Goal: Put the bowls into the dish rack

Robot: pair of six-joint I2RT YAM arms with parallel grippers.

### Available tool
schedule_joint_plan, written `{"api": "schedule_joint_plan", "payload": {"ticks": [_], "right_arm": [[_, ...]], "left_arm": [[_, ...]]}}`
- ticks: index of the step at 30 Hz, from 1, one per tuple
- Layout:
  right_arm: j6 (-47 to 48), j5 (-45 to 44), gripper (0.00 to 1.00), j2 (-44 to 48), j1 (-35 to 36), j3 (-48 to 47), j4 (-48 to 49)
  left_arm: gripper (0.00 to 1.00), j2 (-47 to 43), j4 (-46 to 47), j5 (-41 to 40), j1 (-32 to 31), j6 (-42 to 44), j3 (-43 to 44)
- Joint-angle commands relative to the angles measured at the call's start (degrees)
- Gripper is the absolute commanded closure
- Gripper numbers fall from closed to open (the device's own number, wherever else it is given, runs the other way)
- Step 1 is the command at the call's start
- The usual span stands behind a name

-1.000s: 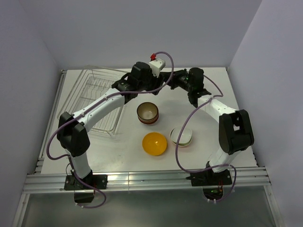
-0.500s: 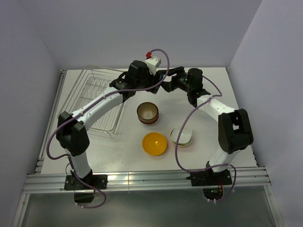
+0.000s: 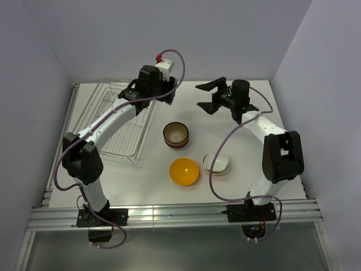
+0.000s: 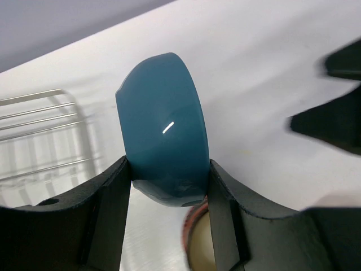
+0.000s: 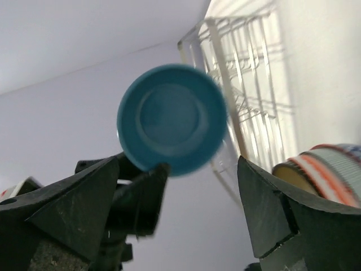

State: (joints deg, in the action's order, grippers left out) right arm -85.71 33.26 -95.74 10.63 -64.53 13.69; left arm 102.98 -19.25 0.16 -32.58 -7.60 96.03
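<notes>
At centre of the left wrist view: left gripper (image 4: 167,189) pinching the blue bowl (image 4: 163,121) across its depth, bowl standing on edge, lifted clear of the table (image 4: 271,68); dish rack (image 4: 39,135) at left of that frame, bowl not yet over it. At upper centre of the overhead view: right gripper (image 3: 204,96) spread wide, holding nothing, well apart from the left one; from the right wrist, underside of the same bowl at upper centre, rack wires behind it to the right.

Compared with a second ago: right jaws gone from nearly closed to fully spread; both wrists, then meeting at upper centre, now parted; left wrist swung toward the upper left, nearer the rack's far end.

Judged a completed hand-over: bowl carried by the left arm alone, next to be lowered between the tines. Not yet loaded, at centre of the overhead view: stacked bowls (image 3: 176,135); yellow-orange bowl (image 3: 184,171); white bowl (image 3: 216,163).
</notes>
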Motion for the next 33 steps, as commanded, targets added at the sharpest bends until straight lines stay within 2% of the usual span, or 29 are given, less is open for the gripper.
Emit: {"api": "schedule_joint_plan", "payload": {"ticks": [1, 6, 14, 19, 23, 33], "right_arm": [[9.9, 2.7, 0.06, 4.9, -4.0, -4.4, -4.1], [24.3, 7.4, 0.01, 6.5, -8.7, -7.6, -11.7], [51.4, 9.5, 0.0, 10.0, -12.4, -14.4, -29.4], [58.4, 7.1, 0.0, 14.8, -13.1, -12.7, -32.1], [60.2, 6.1, 0.0, 16.4, -13.4, -11.1, -32.6], [58.9, 8.3, 0.0, 16.0, -14.1, -9.7, -29.5]], "left_arm": [[1.0, -5.9, 0.1, -1.7, 5.0, 1.3, 2.4], [1.0, -9.2, 0.2, -4.3, 11.8, 4.4, -1.4], [1.0, -8.1, 2.8, -7.5, 14.6, 9.7, -5.4], [1.0, -4.4, 2.9, -6.1, 14.7, 9.3, -3.9], [1.0, -2.4, 3.1, -3.7, 14.7, 9.2, -3.6], [1.0, -0.1, 2.5, 0.6, 14.7, 16.6, -4.4]]}}
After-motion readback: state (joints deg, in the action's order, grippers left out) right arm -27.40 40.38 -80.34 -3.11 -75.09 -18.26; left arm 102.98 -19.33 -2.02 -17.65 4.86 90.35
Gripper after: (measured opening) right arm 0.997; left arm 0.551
